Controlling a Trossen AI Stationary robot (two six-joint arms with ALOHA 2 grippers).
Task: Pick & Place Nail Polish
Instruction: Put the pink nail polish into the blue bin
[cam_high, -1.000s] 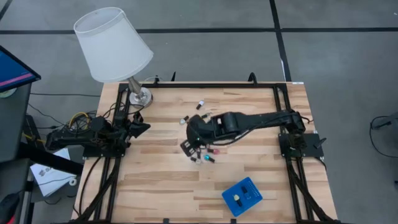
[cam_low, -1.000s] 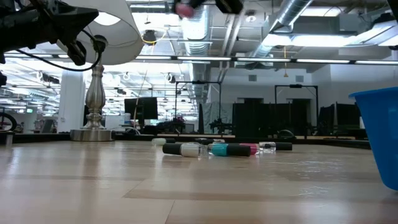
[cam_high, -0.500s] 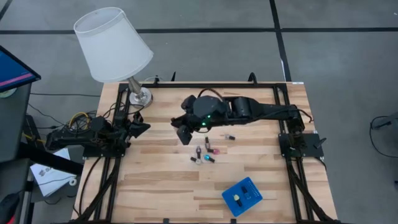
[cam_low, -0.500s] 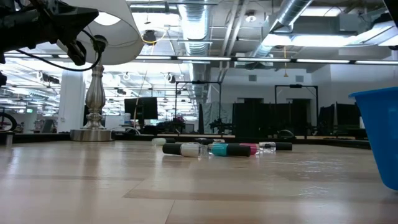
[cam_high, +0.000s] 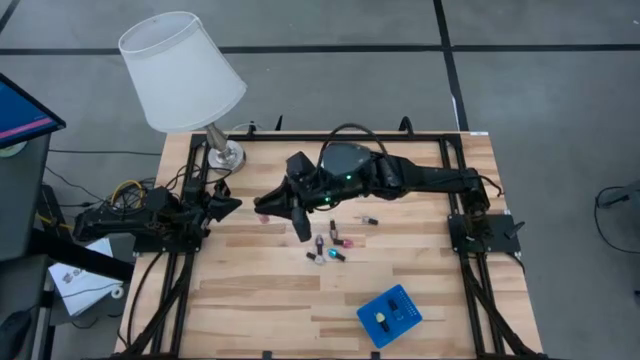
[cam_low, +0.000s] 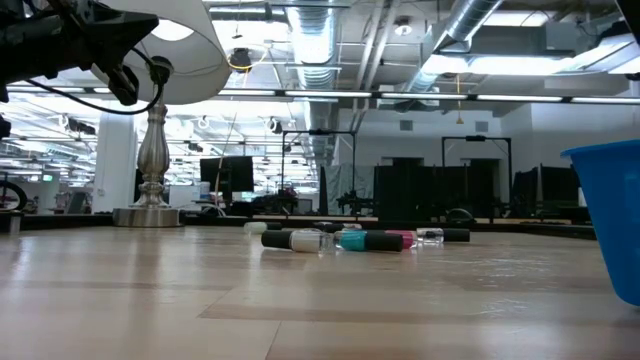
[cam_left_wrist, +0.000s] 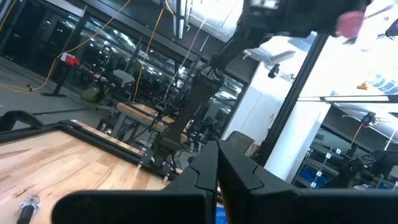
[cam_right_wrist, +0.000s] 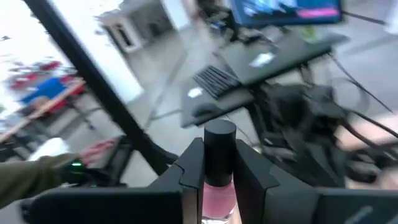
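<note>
My right gripper is high over the table's middle left, pointing toward the left edge. It is shut on a pink nail polish bottle with a black cap. The bottle also shows in the left wrist view. Several other nail polish bottles lie on their sides on the wood, also seen in the low view. My left gripper waits shut at the left edge, and its own view shows its fingers closed. My right gripper pinches the bottle's black cap between its two fingers. The pink body sticks out below the fingertips, so the bottle lies across the fingers. The fingers point roughly level toward the table's left. The bottle is lifted clear of the table.
A white-shaded lamp stands on its metal base at the far left corner. A small blue square tray sits near the front right edge, and it also shows in the low view. Bare wood lies at the front left.
My right gripper has risen from the cluster of bottles with the pink bottle. It has swung toward the table's left edge and tipped from pointing down to about level. The bottle has gone up out of the low view.
</note>
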